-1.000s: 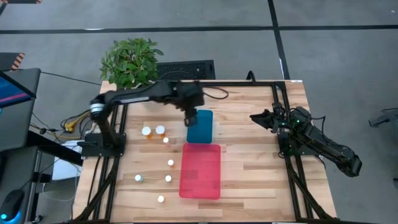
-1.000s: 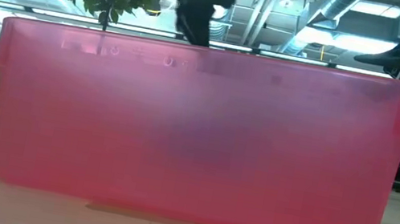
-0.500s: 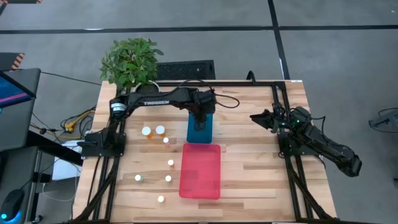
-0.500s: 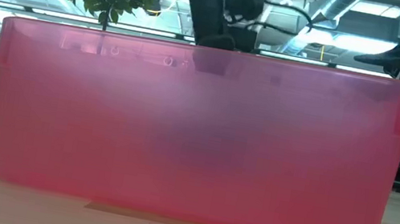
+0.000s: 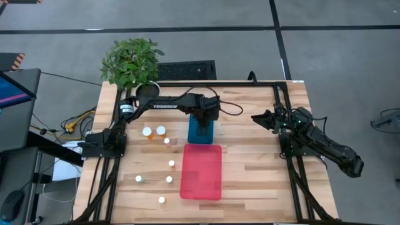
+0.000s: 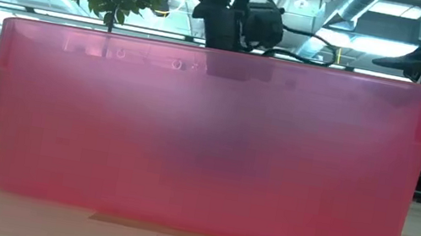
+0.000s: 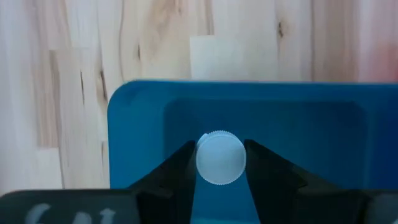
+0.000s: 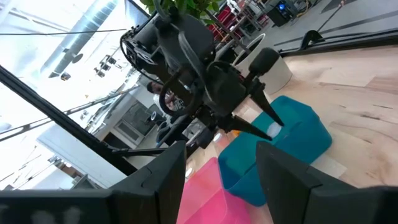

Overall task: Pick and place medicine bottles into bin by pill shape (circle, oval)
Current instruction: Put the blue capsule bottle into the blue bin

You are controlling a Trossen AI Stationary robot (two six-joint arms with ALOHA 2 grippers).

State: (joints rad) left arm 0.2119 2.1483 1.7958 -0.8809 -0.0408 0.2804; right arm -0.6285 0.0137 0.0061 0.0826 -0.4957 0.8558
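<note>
White-capped medicine bottle [image 7: 221, 158] pinched between the left gripper's [image 7: 219, 163] dark fingers [image 7: 176, 169] above the blue plastic bin [image 7: 149, 118]

The fingers are nearly closed on the bottle, one at each side of its cap. The round, ridged white cap faces the wrist camera, so the bottle's long axis runs away toward the bin floor; its body is hidden behind the cap. The right gripper [image 8: 221, 180] waits with fingers apart at the wooden table's [image 5: 250, 156] right side, well off to the right of the blue bin
</note>
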